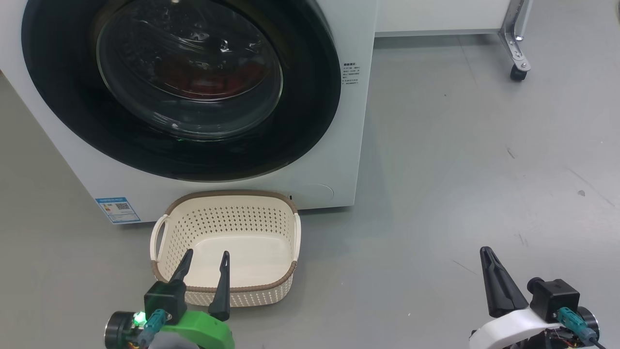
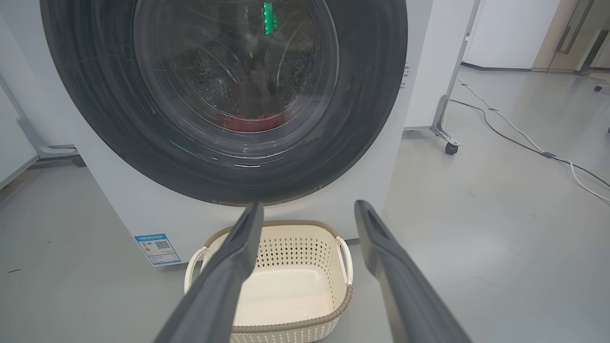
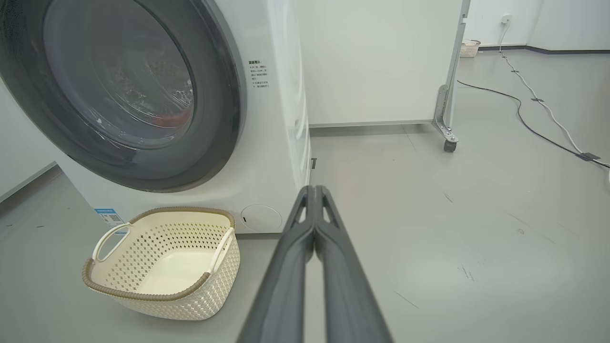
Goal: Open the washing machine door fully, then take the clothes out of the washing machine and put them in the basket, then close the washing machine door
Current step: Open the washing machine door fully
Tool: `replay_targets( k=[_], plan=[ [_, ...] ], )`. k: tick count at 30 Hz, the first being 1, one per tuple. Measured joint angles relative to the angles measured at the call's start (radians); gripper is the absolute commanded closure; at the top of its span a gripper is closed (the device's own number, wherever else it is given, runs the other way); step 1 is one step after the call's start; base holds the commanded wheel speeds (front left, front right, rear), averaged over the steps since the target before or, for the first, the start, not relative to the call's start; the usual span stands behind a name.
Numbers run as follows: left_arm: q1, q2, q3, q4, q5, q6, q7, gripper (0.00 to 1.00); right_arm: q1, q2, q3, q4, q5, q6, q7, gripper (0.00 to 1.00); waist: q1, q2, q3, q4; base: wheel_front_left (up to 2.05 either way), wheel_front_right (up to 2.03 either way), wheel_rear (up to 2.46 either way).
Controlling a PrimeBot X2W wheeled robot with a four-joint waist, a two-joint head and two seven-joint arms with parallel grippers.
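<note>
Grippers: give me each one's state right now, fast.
Left gripper: open, holding nothing.
Right gripper: shut, holding nothing.

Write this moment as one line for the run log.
washing machine door: shut | clothes: inside washing machine | basket: empty | left gripper: open | right gripper: shut, empty
</note>
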Motion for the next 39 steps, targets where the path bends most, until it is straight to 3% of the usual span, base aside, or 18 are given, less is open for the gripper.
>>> replay_targets(
  k=[9, 17, 26, 39],
  plan=[
    [-0.019, -0.001, -0.001, -0.009, 0.007, 0.000, 0.000, 0.00, -0.001, 0.009, -0.034, -0.012, 0.015, 0.016, 0.000, 1.00, 0.0000, 0.0000, 0.018, 0.011, 0.00, 0.00, 0.00],
    [-0.044, -0.003, -0.002, -0.033, 0.019, 0.000, 0.000, 0.00, -0.029, 0.040, -0.096, -0.020, 0.154, 0.056, 0.000, 1.00, 0.0000, 0.0000, 0.057, 0.023, 0.00, 0.00, 0.00],
    [-0.083, -0.004, -0.008, -0.078, 0.027, 0.003, 0.000, 0.00, -0.147, 0.044, -0.175, -0.037, 0.377, 0.102, 0.022, 1.00, 0.0000, 0.0000, 0.132, 0.046, 0.00, 0.00, 0.00],
    [-0.171, -0.007, -0.027, -0.151, 0.035, 0.008, 0.000, 0.00, -0.444, 0.045, -0.310, -0.067, 0.815, 0.113, 0.212, 1.00, 0.0000, 0.0000, 0.284, 0.087, 0.00, 0.00, 0.00]
  ],
)
